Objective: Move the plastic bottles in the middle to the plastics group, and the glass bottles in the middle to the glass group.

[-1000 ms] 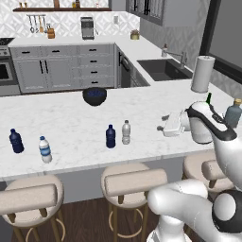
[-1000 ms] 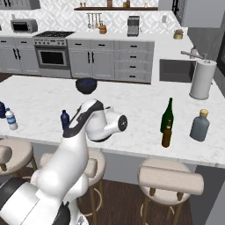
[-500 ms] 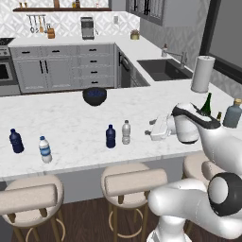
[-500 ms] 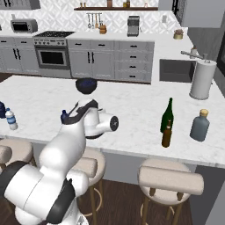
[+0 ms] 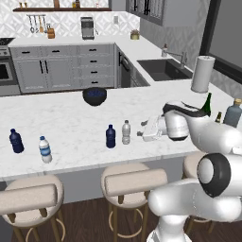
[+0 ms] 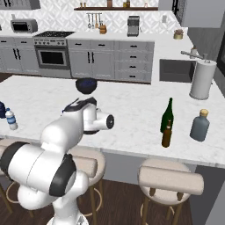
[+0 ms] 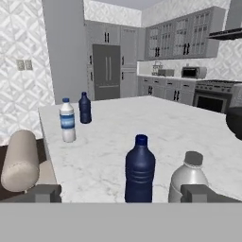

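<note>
Seven bottles on white marble counter. Middle pair upright, long axes vertical: dark navy plastic bottle, clear greyish plastic bottle just right of it. Far left, upright: second navy bottle, clear bottle with blue label band. Right: tall dark green wine bottle, slim brown glass bottle beside it, squat grey-blue bottle. Gripper horizontal, just right of middle pair, fingers spread, holding nothing. Greyish bottle's base cut off in hand view.
</note>
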Available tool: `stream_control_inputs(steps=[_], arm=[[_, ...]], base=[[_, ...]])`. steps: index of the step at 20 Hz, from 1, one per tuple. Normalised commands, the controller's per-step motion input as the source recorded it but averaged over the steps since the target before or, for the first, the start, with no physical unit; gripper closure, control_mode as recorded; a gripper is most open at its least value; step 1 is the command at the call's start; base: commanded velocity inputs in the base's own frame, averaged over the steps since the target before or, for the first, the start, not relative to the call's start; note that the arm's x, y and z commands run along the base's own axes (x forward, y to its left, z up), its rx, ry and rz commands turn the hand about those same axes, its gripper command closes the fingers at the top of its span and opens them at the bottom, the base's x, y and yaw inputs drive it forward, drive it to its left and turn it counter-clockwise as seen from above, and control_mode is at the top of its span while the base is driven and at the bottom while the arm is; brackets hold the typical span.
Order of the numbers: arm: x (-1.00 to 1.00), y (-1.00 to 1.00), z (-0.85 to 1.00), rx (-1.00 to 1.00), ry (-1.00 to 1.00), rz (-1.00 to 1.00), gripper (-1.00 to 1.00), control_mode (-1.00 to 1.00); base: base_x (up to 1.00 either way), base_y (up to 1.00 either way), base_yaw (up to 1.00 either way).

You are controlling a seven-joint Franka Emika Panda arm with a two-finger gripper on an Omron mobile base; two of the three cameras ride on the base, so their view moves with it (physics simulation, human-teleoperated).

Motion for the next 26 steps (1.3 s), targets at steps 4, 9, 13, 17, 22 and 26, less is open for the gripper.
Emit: stream_control_inputs(steps=[4,9,13,17,22,26], arm=[[0.18,0.04,-0.08,0.00,0.00,0.06,-1.00,-1.00],[0.12,0.02,-0.10,0.00,0.00,0.07,-1.00,-1.00],[0.22,0.04,-0.09,0.00,0.00,0.05,-1.00,-1.00],[0.20,0.03,-0.08,0.00,0.00,0.03,-1.00,-1.00],[0.17,0.05,-0.12,0.00,0.00,0.01,-1.00,-1.00],[0.27,0.07,-0.13,0.00,0.00,0.00,-1.00,-1.00]], base=[[0.00,0.00,0.00],[0.00,0.00,0.00],[0.00,0.00,0.00],[0.00,0.00,0.00],[0.00,0.00,0.00],[0.00,0.00,0.00]])
